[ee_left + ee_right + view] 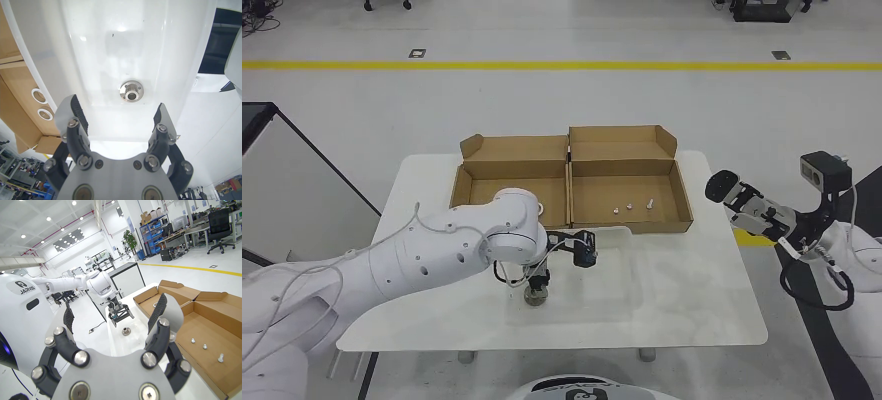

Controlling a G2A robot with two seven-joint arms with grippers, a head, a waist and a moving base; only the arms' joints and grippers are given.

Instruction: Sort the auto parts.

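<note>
Left claw point(121, 108) released, hanging just above flange point(131, 91) in tray point(90, 47). Right claw point(114, 302) released, at worktop's point(692, 290) right edge. 3 bolts point(204, 346) in right box point(208, 323), 2 rings point(32, 92) in left box point(19, 79).

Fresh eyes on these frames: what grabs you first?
The left gripper hangs open right over a lone metal flange lying in the white tray at the table's middle. Behind the tray sit a cardboard box holding three bolts and a second box holding white rings. The right gripper is open too, held by the table's edge near the bolts.
</note>
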